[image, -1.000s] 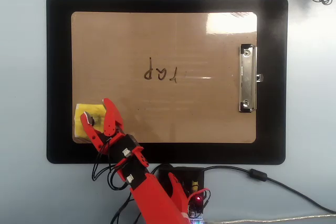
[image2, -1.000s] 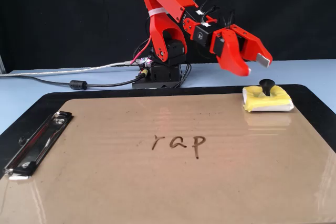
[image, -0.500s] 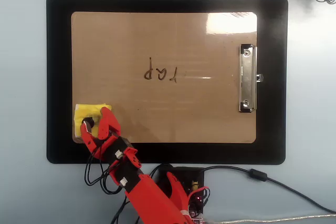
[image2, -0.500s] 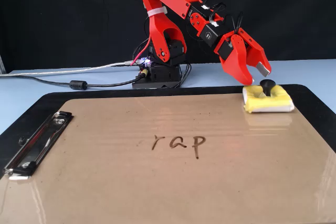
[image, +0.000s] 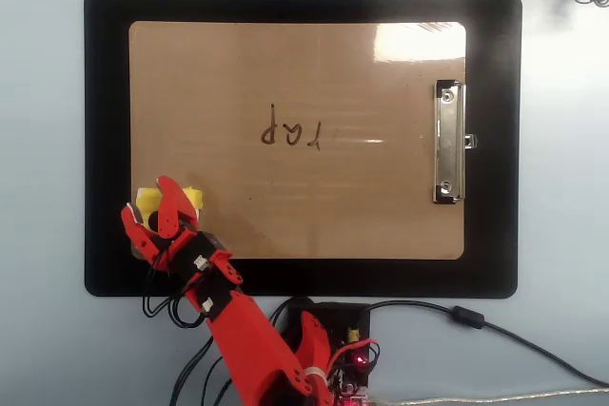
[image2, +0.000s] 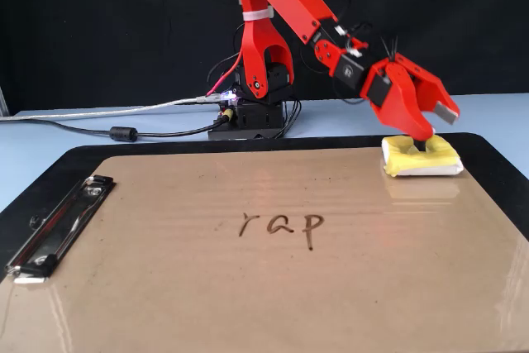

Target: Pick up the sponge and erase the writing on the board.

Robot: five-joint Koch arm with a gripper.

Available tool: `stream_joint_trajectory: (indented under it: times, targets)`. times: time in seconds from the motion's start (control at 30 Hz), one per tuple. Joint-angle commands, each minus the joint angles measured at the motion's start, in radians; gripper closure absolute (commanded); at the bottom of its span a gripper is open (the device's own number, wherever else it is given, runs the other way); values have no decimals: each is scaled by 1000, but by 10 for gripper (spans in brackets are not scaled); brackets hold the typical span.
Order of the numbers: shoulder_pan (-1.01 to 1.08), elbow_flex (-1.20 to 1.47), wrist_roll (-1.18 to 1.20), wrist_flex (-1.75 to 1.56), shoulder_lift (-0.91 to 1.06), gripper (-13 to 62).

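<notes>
Yellow sponge (image2: pixel 420 157) is sitting at the board's (image2: pixel 248 287) far right corner in the fixed view, lower left corner in the overhead view (image: pixel 167 199), partly hidden there under my red gripper (image2: pixel 436 131). I'm working the pick-up step: jaws are spread apart, one finger tip pointing down at the middle of the sponge, about where its knob would be, the other tip hanging off to the side, nothing gripped yet. Can't tell if the lower tip is touching the sponge top or just above it. Next move, I judge, calls for settling lower and pinching the knob, then carrying the sponge across to the writing (image2: pixel 281 223), which is lying mid-board, well apart from me and untouched.
</notes>
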Motion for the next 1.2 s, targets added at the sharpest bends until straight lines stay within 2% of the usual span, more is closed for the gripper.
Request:
stream_joint_trajectory:
  times: [0.0,0.4,1.1,1.17]
  targets:
    - [-28,-18,26,-80,15,185]
    - [-129,32,98,-64,12,184]
    - [-97,15,296,-72,-114,190]
    - [-81,5,298,-75,-126,207]
